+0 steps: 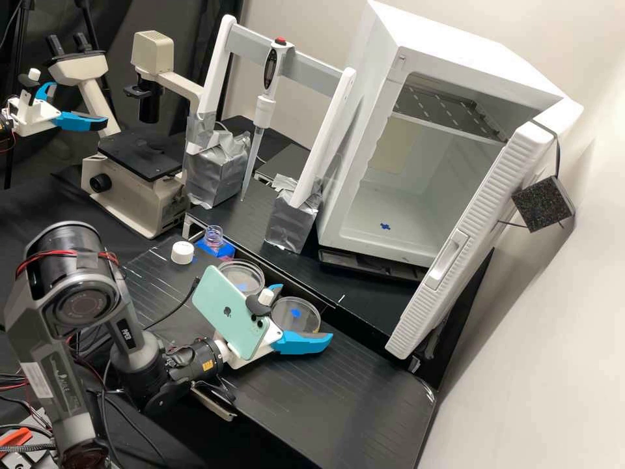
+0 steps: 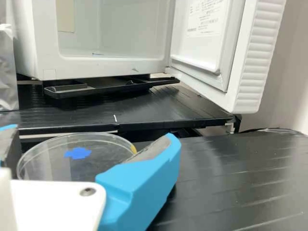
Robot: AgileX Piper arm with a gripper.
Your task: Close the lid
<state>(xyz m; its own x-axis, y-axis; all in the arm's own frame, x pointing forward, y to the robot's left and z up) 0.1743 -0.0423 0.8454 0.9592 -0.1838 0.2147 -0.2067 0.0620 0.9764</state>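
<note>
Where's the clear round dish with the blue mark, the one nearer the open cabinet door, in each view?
High view: the dish is below the picture's centre, right of another round dish and beside the open jaws.
Wrist view: the dish is close by, partly hidden by one of the jaws, with the raised black shelf beyond it.
Shared landmark: the white cabinet, its door open.

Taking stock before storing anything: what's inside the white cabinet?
The white cabinet has a slotted shelf near its top and a small blue mark on its floor. Its front frame and open door may cover more; that can't be seen.
</note>
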